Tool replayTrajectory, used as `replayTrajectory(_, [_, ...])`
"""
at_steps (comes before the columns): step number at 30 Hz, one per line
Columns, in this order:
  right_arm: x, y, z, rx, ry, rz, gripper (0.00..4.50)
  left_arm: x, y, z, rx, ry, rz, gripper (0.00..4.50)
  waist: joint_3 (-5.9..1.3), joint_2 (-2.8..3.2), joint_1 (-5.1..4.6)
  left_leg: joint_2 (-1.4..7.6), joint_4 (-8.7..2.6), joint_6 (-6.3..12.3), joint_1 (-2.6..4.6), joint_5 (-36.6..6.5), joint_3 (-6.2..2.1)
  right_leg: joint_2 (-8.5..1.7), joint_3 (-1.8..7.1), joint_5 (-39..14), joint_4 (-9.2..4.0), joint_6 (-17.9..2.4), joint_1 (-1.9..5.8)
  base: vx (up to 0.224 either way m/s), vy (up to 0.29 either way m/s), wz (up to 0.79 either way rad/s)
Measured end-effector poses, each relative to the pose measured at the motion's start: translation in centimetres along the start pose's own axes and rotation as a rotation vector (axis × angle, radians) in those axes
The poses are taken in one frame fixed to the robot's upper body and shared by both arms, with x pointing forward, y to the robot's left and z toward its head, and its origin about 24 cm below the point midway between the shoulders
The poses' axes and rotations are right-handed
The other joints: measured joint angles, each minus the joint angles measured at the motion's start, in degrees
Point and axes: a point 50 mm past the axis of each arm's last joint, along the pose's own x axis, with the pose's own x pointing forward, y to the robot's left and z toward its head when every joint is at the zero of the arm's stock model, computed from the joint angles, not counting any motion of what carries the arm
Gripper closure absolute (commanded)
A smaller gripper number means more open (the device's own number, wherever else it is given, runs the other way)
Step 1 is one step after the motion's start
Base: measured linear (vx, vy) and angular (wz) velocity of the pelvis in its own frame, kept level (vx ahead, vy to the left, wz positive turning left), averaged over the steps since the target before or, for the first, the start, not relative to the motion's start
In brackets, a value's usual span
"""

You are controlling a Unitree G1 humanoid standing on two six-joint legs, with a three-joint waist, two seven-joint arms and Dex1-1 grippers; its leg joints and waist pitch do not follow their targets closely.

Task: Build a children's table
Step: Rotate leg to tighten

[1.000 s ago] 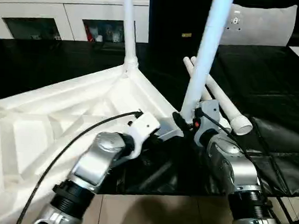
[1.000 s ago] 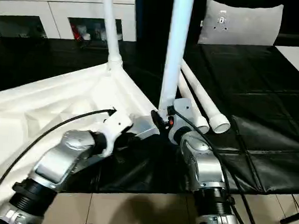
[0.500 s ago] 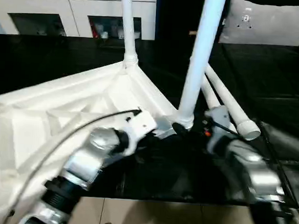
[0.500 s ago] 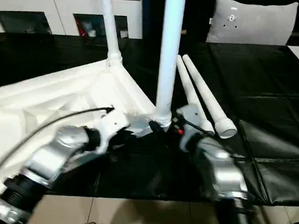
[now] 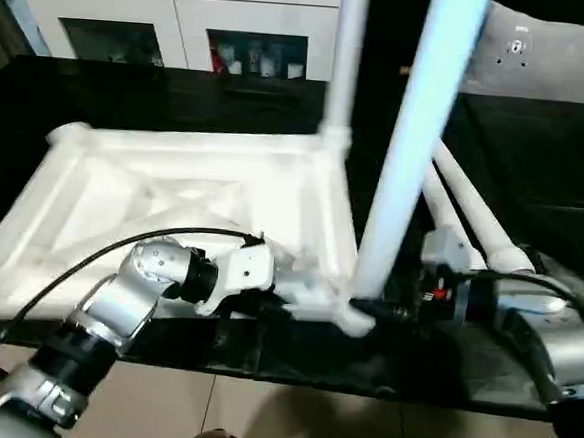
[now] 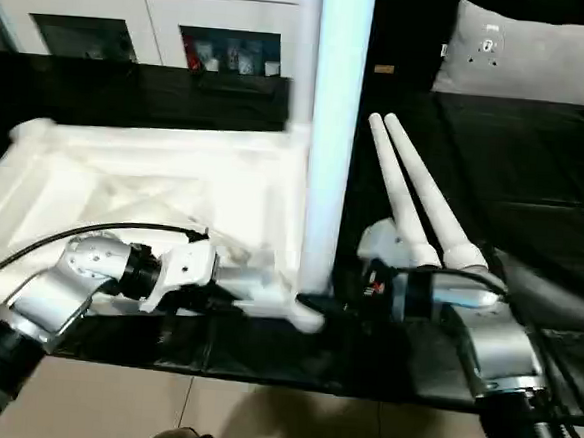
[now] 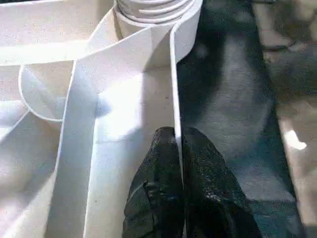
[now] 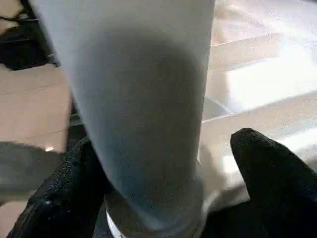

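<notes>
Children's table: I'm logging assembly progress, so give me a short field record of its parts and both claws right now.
tabletop: upside down on the black work surface, ribbed underside up
legs fitted: two upright in corner sockets, far leg, near leg
legs loose: two lying side by side on the black surface
left claw: shut, pinching the tabletop's side wall
right claw: open, fingers either side of the near leg's base
</notes>
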Motion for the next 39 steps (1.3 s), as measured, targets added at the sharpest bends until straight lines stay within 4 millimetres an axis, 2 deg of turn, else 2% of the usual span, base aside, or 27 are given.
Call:
replayTrajectory(1, [0.1,0.1,0.0,0.004,0.003,0.016,0.7,0.0,0.0,0.0,0.005,0.0,-0.007,4.5,-0.02,-0.03,-0.06,0.0,0.01,0.0,0.02,0.0,0.02,-0.01,0.0,0.0,0.0,0.0,0.01,0.0,0.0,0.0])
replayTrajectory(10, [0.3,0.8,-0.1,-0.014,0.032,0.084,1.62,-0.1,0.4,-0.2,0.05,0.007,-0.05,4.5,-0.08,-0.14,-0.04,0.01,0.02,-0.01,0.04,0.0,0.01,-0.01,-0.01,0.0,0.07,0.0,0.03,0.0,0.0,0.0])
replayTrajectory(16, [0.3,0.9,0.0,-0.023,0.047,0.091,1.62,-0.2,0.6,-0.4,0.061,0.006,-0.061,4.5,-0.09,-0.16,-0.01,0.01,0.03,-0.01,0.05,0.0,0.01,-0.01,-0.02,0.0,0.09,0.0,0.05,0.0,0.0,0.0])
replayTrajectory(17, [0.3,0.9,-0.1,-0.009,0.046,0.09,1.42,-0.2,0.6,-0.4,0.062,0.006,-0.061,4.5,-0.09,-0.16,-0.01,0.01,0.03,-0.01,0.06,0.0,0.02,-0.02,-0.02,0.0,0.09,0.0,0.06,0.0,0.0,0.0])
replayTrajectory(18, [0.4,0.9,-0.1,0.01,0.043,0.088,1.42,-0.2,0.6,-0.4,0.063,0.005,-0.062,4.5,-0.09,-0.16,0.02,0.02,0.03,-0.01,0.07,0.0,0.01,-0.01,-0.02,0.0,0.1,0.0,0.06,0.0,0.0,0.0])
replayTrajectory(22, [0.3,0.9,-0.2,0.05,0.042,0.09,0.94,-0.3,0.8,-0.4,0.065,0.008,-0.061,4.5,-0.09,-0.16,0.2,0.03,0.03,-0.03,0.09,0.0,0.01,-0.02,-0.04,0.0,0.11,0.0,0.08,0.0,0.0,0.0])
replayTrajectory(31, [0.5,1.1,-0.9,0.051,0.079,0.064,0.94,-0.4,1.0,-0.6,0.065,0.011,-0.06,4.5,-0.1,-0.17,0.12,0.04,0.05,-0.04,0.1,0.0,0.01,-0.02,-0.04,0.0,0.12,0.0,0.08,0.0,0.0,0.0])
replayTrajectory(39, [0.6,1.0,-1.0,0.065,0.075,0.047,1.64,-0.4,1.0,-0.6,0.07,0.01,-0.06,4.5,-0.1,-0.17,0.03,0.05,0.05,-0.04,0.12,0.1,0.01,-0.02,-0.06,0.0,0.12,0.0,0.09,0.0,0.0,0.0])
